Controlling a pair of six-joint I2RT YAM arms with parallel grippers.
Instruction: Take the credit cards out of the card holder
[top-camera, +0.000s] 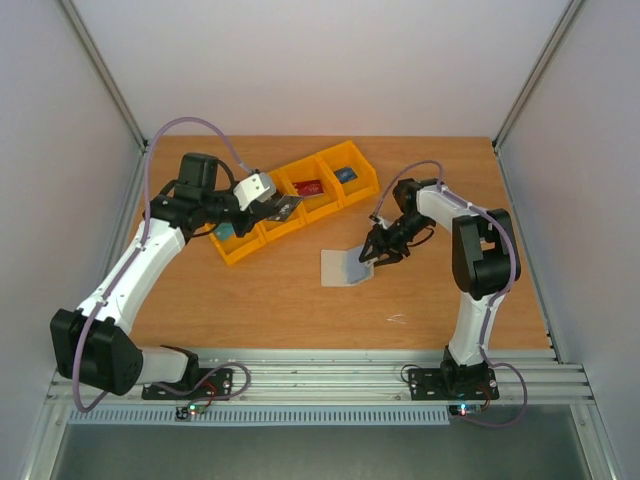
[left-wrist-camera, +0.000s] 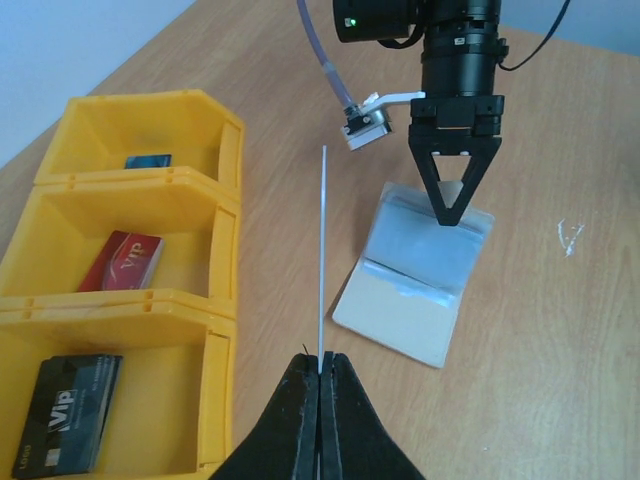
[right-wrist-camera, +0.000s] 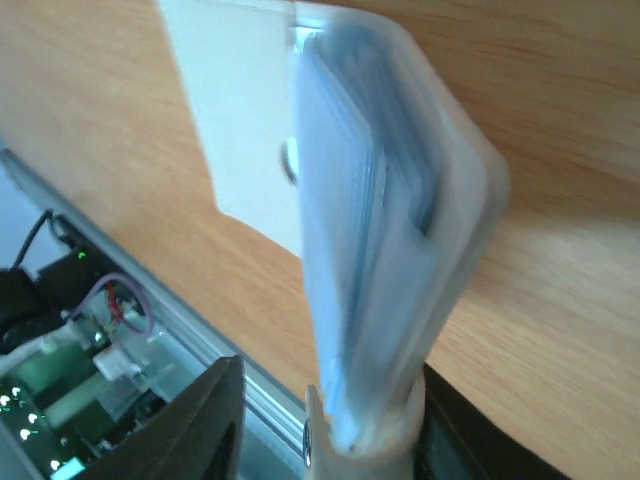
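Observation:
My left gripper (top-camera: 278, 208) (left-wrist-camera: 322, 358) is shut on a thin card (left-wrist-camera: 323, 260), seen edge on in its wrist view and dark grey from above (top-camera: 289, 207), above the yellow bins (top-camera: 300, 200). In the bins lie a blue card (left-wrist-camera: 148, 160), a red card (left-wrist-camera: 122, 260), a dark card (left-wrist-camera: 70, 412) and a teal card (top-camera: 232, 231). The card holder (top-camera: 343, 268) (left-wrist-camera: 415, 275) lies open on the table, pale blue pockets up. My right gripper (top-camera: 381, 250) (right-wrist-camera: 328, 400) is open around its raised flap (right-wrist-camera: 370, 230), which rests against the right finger.
The row of yellow bins (left-wrist-camera: 215, 230) stands at the back left of the wooden table (top-camera: 300, 300). The right arm's gripper (left-wrist-camera: 452, 200) stands over the holder's right edge. A small white scuff (left-wrist-camera: 568, 235) marks the table to the right.

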